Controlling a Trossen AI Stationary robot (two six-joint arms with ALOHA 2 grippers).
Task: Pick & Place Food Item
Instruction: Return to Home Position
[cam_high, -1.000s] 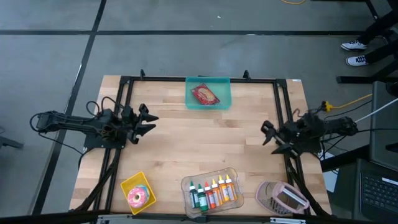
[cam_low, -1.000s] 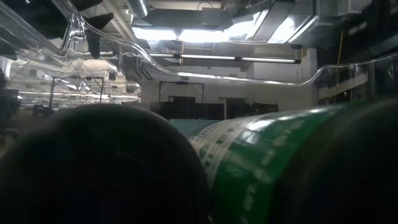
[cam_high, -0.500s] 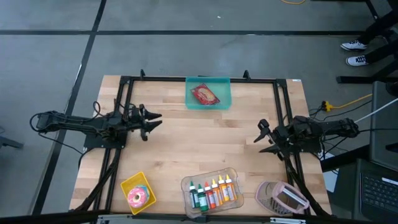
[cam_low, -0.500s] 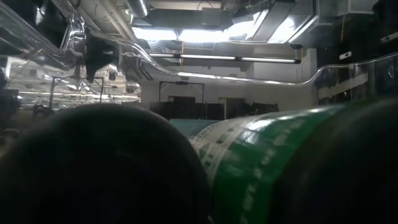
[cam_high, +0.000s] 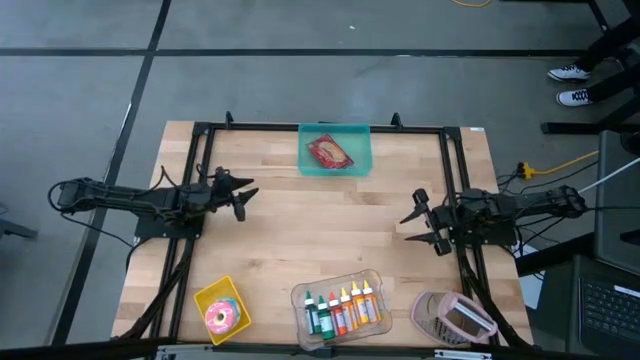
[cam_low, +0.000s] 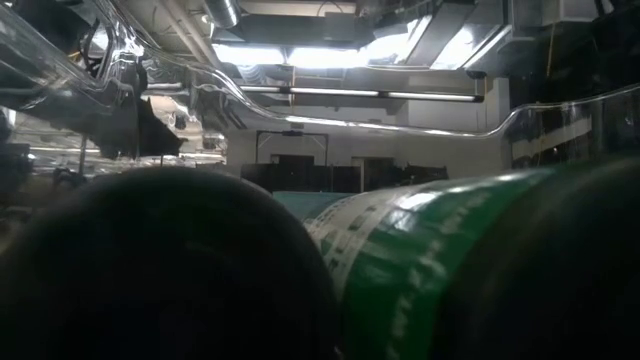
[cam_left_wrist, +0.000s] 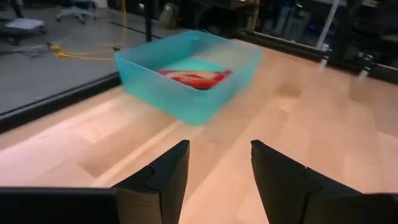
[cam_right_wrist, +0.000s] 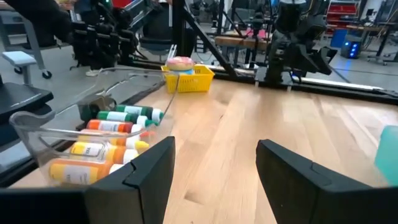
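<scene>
A red food packet (cam_high: 329, 152) (cam_left_wrist: 193, 76) lies in a teal bin (cam_high: 305, 150) (cam_left_wrist: 180, 93) at the table's far edge. A pink donut (cam_high: 221, 317) (cam_right_wrist: 180, 62) sits in a yellow basket (cam_high: 212, 297) (cam_right_wrist: 186, 78) near the front left. My left gripper (cam_high: 243, 192) (cam_left_wrist: 217, 149) hovers open at the table's left, pointing toward the bin, nothing between its fingers. My right gripper (cam_high: 412, 218) (cam_right_wrist: 214, 146) hovers open at the table's right, pointing across the table toward the basket, nothing between its fingers.
A clear tray (cam_high: 375, 277) (cam_right_wrist: 37, 127) of coloured bottles stands at the front edge, with a pink object (cam_high: 452, 318) to its right. A black frame (cam_high: 200, 130) runs around the table. A green-labelled bottle (cam_low: 430, 260) close up blocks most of the low view.
Both grippers have sunk a little, rolled at the wrist, and tipped to nearly level. My right gripper has also shifted slightly toward the table's middle. Neither finger gap has changed, and no object has moved.
</scene>
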